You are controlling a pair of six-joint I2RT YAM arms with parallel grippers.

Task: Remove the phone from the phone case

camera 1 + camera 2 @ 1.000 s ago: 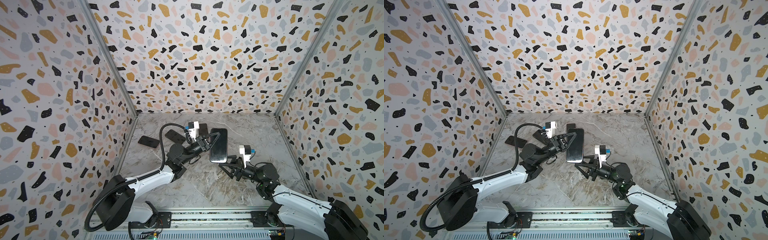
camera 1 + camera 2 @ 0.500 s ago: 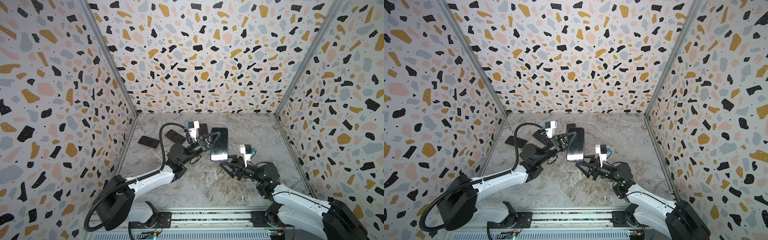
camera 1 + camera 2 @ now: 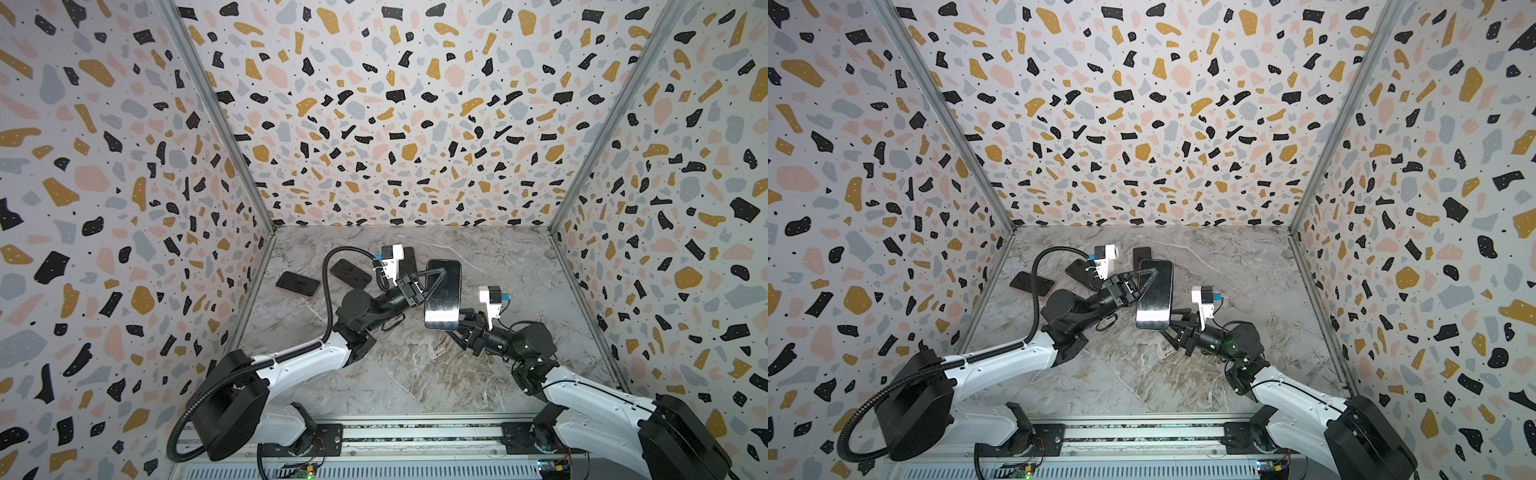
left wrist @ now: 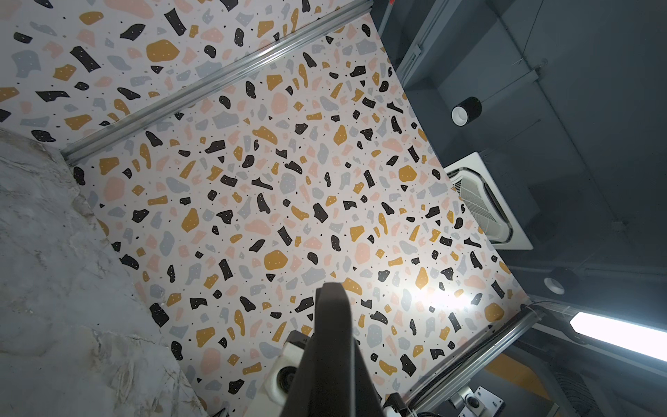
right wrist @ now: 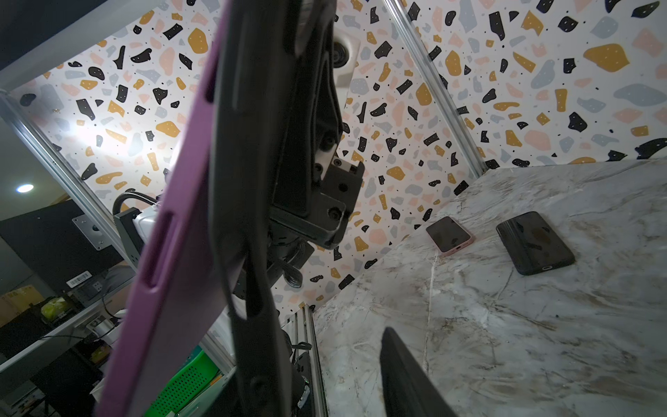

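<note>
Starting at the far left of the worktop [image 3: 399,374], a pink-cased phone [image 3: 298,283] lies flat near the side wall. A black-cased phone [image 3: 350,273] lies flat just beside it toward the middle. Both show again in my right wrist view, the pink one [image 5: 449,234] and the black one [image 5: 534,242] set apart from each other. A third dark phone [image 3: 409,258] lies farther back, partly hidden behind my left wrist camera.

Next comes my left gripper [image 3: 432,281], pressed tight on the phone [image 3: 444,297]. It holds the phone up off the worktop with the dark screen turned toward the top camera. In both top views one finger [image 3: 1144,279] lies across the upper part of the screen, and bright glare covers the lower end.

The phone sits inside its phone case [image 5: 173,252], whose purple side with its button cut-outs runs across my right wrist view.

To the right, my right gripper [image 3: 462,329] sits at the lower end of the phone with its jaws spread. The one finger [image 5: 408,375] I can see from that wrist stands clear of the case and touches nothing. Whether my other finger there meets the case I cannot tell.
</note>
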